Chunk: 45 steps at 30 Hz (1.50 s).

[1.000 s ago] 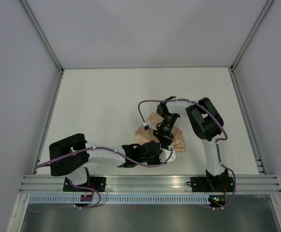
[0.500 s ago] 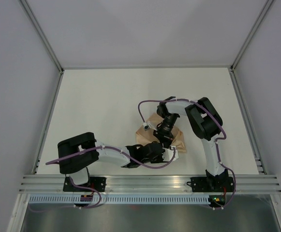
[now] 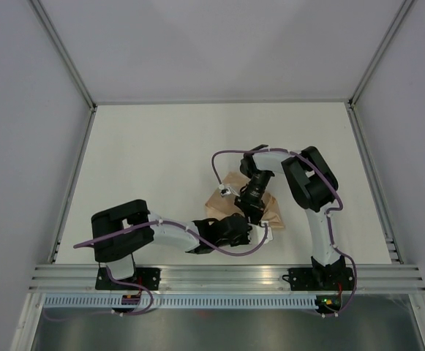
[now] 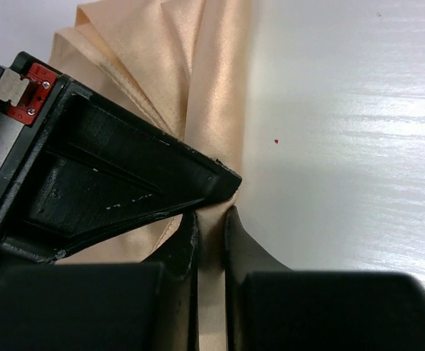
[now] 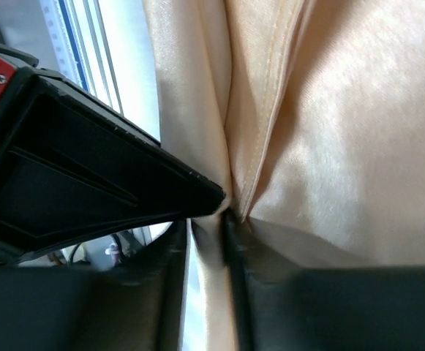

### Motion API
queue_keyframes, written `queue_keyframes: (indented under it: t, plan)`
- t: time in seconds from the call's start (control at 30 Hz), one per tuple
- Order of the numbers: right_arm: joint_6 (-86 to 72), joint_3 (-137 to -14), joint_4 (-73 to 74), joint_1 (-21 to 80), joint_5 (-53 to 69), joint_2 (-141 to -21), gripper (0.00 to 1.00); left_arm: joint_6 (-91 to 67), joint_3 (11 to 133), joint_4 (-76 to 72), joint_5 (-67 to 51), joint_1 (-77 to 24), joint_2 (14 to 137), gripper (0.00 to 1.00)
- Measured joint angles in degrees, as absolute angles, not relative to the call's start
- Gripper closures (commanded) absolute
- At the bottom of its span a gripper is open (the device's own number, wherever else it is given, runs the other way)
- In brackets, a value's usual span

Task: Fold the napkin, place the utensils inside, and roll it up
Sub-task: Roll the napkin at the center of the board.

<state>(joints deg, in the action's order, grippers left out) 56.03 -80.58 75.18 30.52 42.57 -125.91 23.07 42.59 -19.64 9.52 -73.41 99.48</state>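
The light orange-tan napkin (image 3: 273, 212) lies bunched in folds on the white table, right of centre near the front. My left gripper (image 3: 247, 232) reaches in from the left at the cloth's near edge. In the left wrist view its jaws (image 4: 212, 216) are shut on a narrow fold of the napkin (image 4: 197, 58). My right gripper (image 3: 256, 208) slants down over the cloth to its near edge. In the right wrist view it (image 5: 208, 223) stands slightly open: a fold of napkin (image 5: 344, 131) lies between the fingers with a lit gap on one side. The utensils are out of view.
The white table (image 3: 161, 161) is bounded by grey walls at the left, right and back. An aluminium rail (image 3: 227, 278) carries both arm bases along the near edge. A purple cable (image 3: 219, 164) loops off the right arm above the cloth.
The left jaws have closed onto a fold of the napkin and the left arm has shifted slightly right. The right jaws have loosened from their pinch on the cloth.
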Motion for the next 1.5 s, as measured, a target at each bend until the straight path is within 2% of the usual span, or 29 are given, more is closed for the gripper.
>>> queue_keyframes:
  t: [0.1,0.33,0.47,0.67,0.77,0.9,1.13,1.33,1.5]
  plan:
    - [55.77,-80.73,76.07,29.89,42.11,-124.75,0.52,22.81,42.63,-20.69,7.64,-72.40,99.46,0.98]
    - [54.72,-84.77,69.71,24.64,42.87,-119.96,0.50,18.85,42.68,-23.07,-0.75,-67.66,99.77,0.98]
    - [50.74,-84.88,62.59,17.63,44.93,-112.42,0.49,15.70,41.60,-25.39,-4.91,-65.60,99.79,0.98]
    - [46.02,-78.30,51.42,7.70,47.62,-99.83,0.47,8.80,39.79,-29.61,-10.63,-63.35,100.20,0.98]
    - [46.11,-73.93,48.71,5.89,48.14,-95.50,0.47,4.75,38.61,-32.10,-12.91,-62.39,100.49,0.98]
    - [48.36,-65.17,46.13,5.82,48.10,-88.84,0.42,-0.97,36.77,-36.14,-16.16,-60.82,101.14,0.98]
    - [54.78,-50.68,42.98,8.43,45.45,-74.06,0.38,-9.26,34.50,-40.40,-22.39,-58.11,102.06,0.98]
    - [55.61,-36.64,33.23,22.20,37.15,-62.41,0.35,-14.06,34.33,-42.57,-26.33,-56.38,103.79,0.98]
    - [55.11,-27.66,25.85,34.35,28.25,-59.11,0.33,-16.51,34.33,-43.92,-28.69,-55.66,104.86,0.98]
